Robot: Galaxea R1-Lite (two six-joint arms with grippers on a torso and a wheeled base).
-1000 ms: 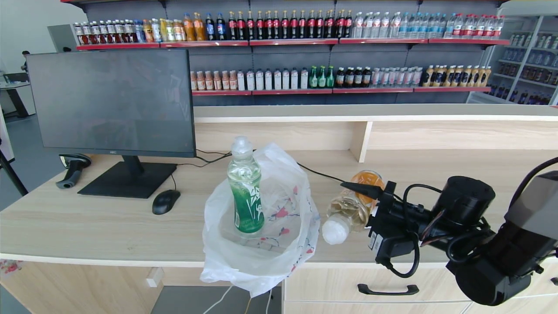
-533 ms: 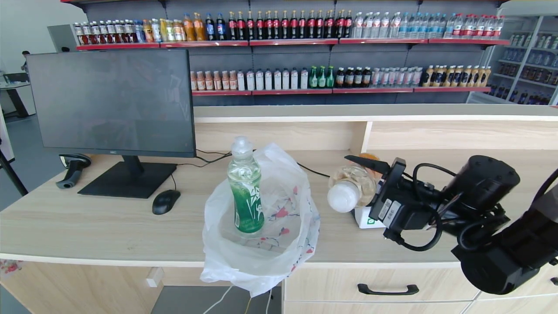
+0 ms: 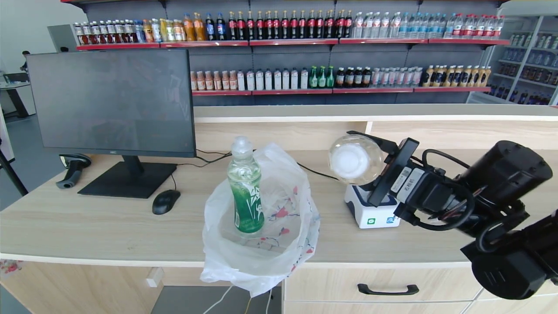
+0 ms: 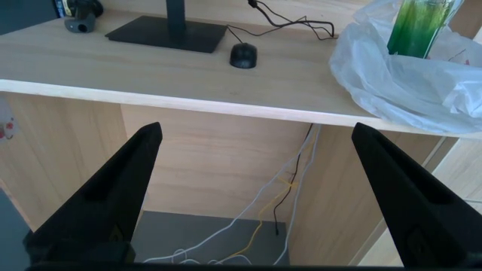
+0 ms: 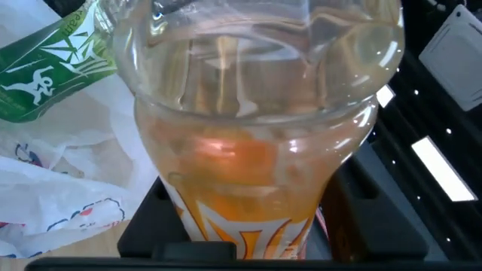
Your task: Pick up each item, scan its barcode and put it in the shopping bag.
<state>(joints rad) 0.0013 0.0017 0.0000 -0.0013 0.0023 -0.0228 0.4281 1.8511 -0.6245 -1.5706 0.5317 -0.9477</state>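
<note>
Orange-label bottle [image 3: 354, 159] aloft; green bottle [image 3: 245, 192] upright in bag [image 3: 301, 209].

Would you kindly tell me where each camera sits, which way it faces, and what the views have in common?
Head view: on the head, facing forward and down over the counter; the right arm shows, its right gripper holding the orange-label bottle near the white scanner box.
Left wrist view: low before the counter's front, facing it; the left gripper shows, fingers spread wide.
Right wrist view: right behind the held bottle, facing the shopping bag; dark gripper parts frame it.
Shared: all three show the bag and the green bottle.
</note>
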